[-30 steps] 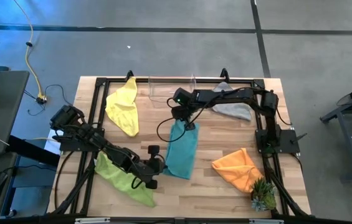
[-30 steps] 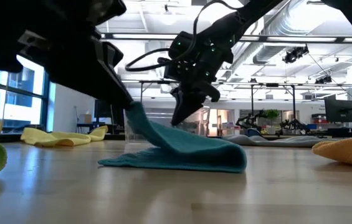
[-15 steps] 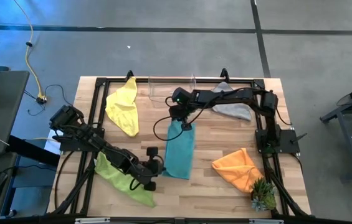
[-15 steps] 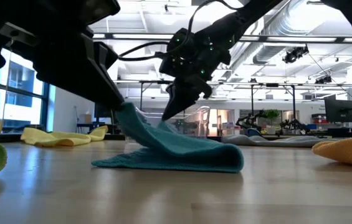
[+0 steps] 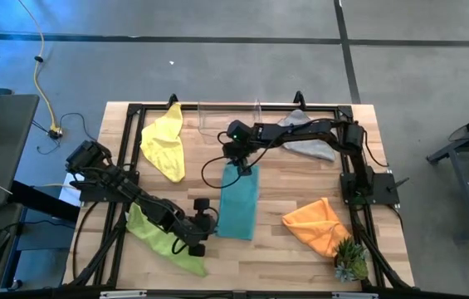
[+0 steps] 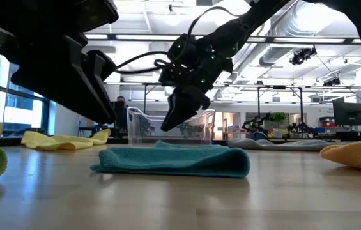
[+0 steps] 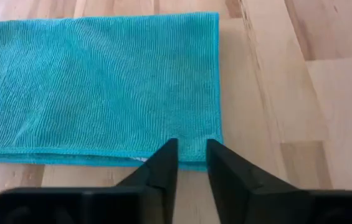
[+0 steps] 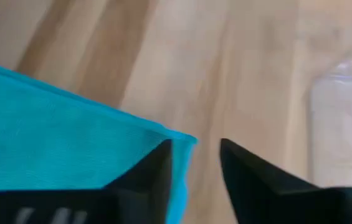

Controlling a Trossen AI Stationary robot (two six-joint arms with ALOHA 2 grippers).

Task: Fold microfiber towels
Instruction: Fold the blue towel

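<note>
The teal blue towel [image 5: 238, 203] lies folded over and flat on the wooden table, long from far to near. My left gripper [image 7: 191, 152] is open just above the towel's near left corner [image 7: 210, 146]. My right gripper [image 8: 194, 149] hangs open over its far corner [image 8: 185, 138], clear of the cloth in the low view [image 6: 166, 126]. The other towels lie loose on the table: yellow [image 5: 165, 145] at the far left, lime green [image 5: 163, 241] at the near left, grey [image 5: 309, 143] at the far right, orange [image 5: 317, 224] at the near right.
A clear plastic bin [image 5: 230, 116] stands at the far edge, just behind my right gripper. A small green spiky plant [image 5: 350, 262] sits at the near right corner. A black frame [image 5: 134, 112] runs round the table's edges. Bare wood shows between the teal and orange towels.
Both grippers have opened and let go of the teal towel. Its raised edge, held up off the table a second ago, has dropped, and the towel now lies flat in a fold. It has also shifted slightly toward the table's left edge.
</note>
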